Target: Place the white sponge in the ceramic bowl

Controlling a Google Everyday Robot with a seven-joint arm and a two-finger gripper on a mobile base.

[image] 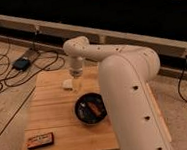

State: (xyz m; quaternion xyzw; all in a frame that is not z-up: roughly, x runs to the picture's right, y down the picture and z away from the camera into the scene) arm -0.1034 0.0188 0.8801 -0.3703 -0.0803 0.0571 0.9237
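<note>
Hanging low over the tabletop (50, 110), the jaws point down; whether apart or together, I cannot tell. White sponge (67, 84) lies just beside them, black bowl (79, 112) near, camera-side.

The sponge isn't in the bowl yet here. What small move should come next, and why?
Probably shift the gripper sideways over the white sponge and lower onto it. The sponge lies on the table beside the gripper, apart from the black bowl, which holds an orange item.
</note>
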